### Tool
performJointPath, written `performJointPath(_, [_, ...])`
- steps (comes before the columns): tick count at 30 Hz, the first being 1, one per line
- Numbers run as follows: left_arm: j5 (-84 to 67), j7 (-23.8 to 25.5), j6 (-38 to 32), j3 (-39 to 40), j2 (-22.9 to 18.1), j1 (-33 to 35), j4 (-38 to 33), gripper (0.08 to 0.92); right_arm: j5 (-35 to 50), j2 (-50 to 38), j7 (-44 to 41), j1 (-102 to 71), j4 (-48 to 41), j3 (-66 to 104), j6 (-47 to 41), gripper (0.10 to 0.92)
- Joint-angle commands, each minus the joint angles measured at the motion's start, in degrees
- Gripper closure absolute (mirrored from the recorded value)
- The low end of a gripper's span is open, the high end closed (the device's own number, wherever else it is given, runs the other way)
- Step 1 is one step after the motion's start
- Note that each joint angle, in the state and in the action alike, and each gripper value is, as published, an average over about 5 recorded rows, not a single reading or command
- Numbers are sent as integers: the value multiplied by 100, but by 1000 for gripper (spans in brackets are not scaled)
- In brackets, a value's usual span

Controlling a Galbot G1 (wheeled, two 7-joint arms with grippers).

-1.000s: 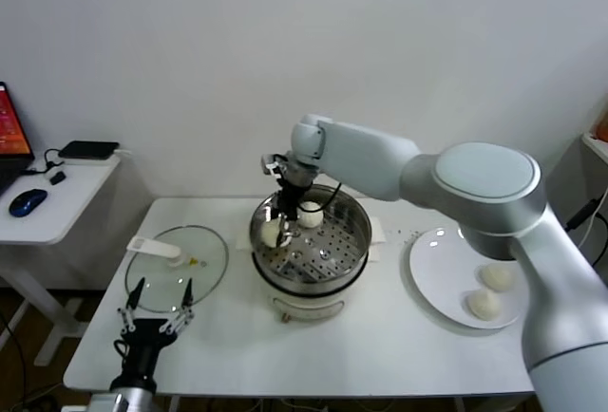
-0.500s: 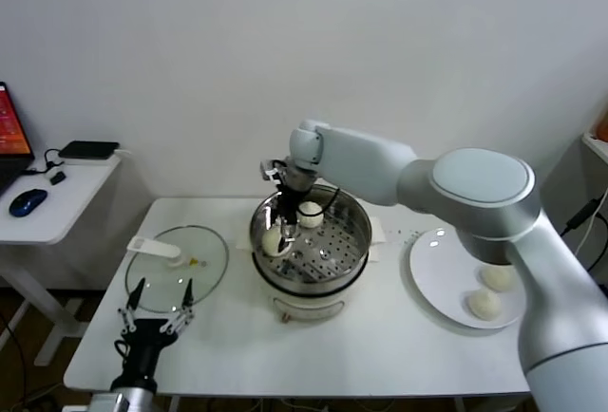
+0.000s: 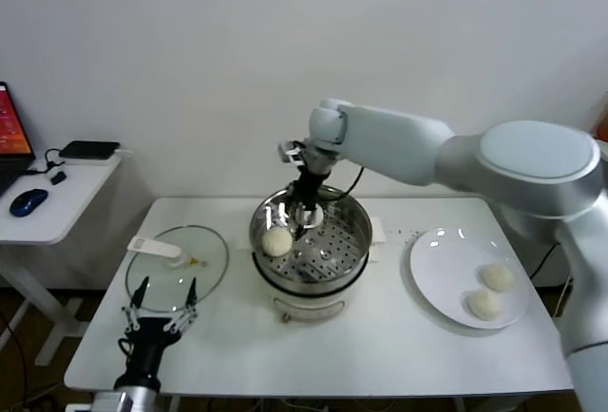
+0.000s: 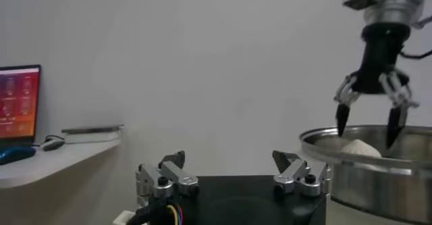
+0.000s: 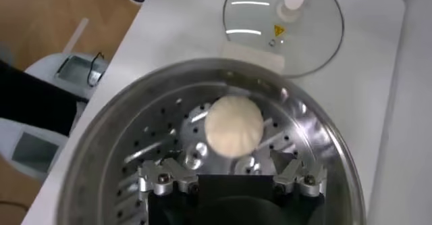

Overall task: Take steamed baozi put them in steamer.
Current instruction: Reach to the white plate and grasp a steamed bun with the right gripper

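Observation:
The steamer [image 3: 328, 270] stands mid-table, a shiny steel pot on a white base. One baozi [image 3: 276, 240] lies on its perforated tray at the left side, also seen in the right wrist view as the baozi [image 5: 233, 126]. A second baozi [image 3: 316, 214] lies farther back, partly behind my right gripper [image 3: 306, 216]. That gripper [image 5: 233, 171] hangs open and empty just above the tray, apart from both buns. Two more baozi [image 3: 495, 276] [image 3: 484, 304] lie on the white plate [image 3: 439, 279]. My left gripper [image 3: 158, 321] is parked open near the table's front left.
The glass lid [image 3: 177, 262] with its white handle lies flat to the left of the steamer. A side table [image 3: 57, 198] with a mouse and laptop stands at far left. The wall is close behind the table.
My right gripper opened and let the baozi go onto the left of the tray. It then rose and shifted right and back. The left arm has not moved.

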Motion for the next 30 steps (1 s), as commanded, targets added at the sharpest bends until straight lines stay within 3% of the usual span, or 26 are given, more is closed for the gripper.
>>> performJointPath(1, [38, 3, 25, 15, 25, -34, -2, 177, 183, -1774, -144, 1300, 1515, -793, 321, 203])
performJointPath(10, [13, 2, 55, 31, 81, -49, 9, 177, -1343, -3303, -444, 1506, 1963, -1120, 930, 203])
performJointPath(18, [-19, 5, 2, 5, 138, 44, 39, 177, -2915, -4390, -513, 530, 1901, -257, 1249, 203])
performJointPath(25, [199, 51, -114, 6, 107, 72, 90, 177, -4125, -4789, -490, -1012, 1734, 1003, 1524, 203])
performJointPath(30, [222, 66, -144, 27, 63, 136, 57, 177, -4550, -4876, -434, -1821, 1656, 1654, 1529, 203])
